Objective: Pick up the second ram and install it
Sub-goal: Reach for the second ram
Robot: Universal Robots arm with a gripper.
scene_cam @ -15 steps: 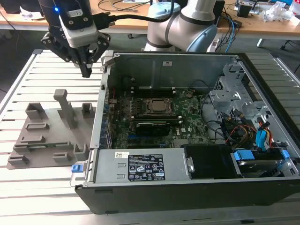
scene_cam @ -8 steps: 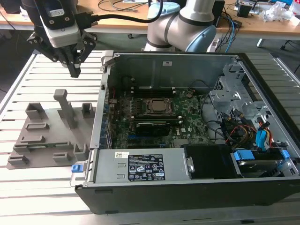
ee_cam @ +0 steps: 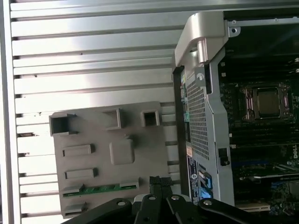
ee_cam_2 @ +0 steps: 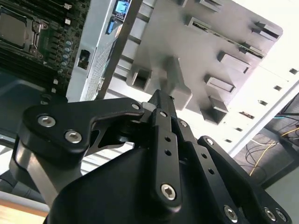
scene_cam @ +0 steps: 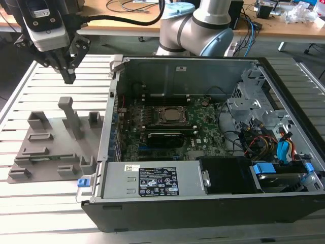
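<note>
Gripper [scene_cam: 68,77], closed and empty, hangs above the gray holder [ee_cam: 93,135]; the second ram [ee_cam: 100,189] lies in it, lengthwise along the counter [ee_cam: 93,60] slats.

In the first wrist view the second ram [ee_cam: 100,189] gives me just a thin green edge. The rest is sunk in the grey holder [ee_cam: 93,135], so its label and chips are hidden. That picture's edge cuts off my jaws. In the second wrist view my own black body covers part of the holder. In the exterior view the upper edge crops my arm [scene_cam: 203,20].
</note>
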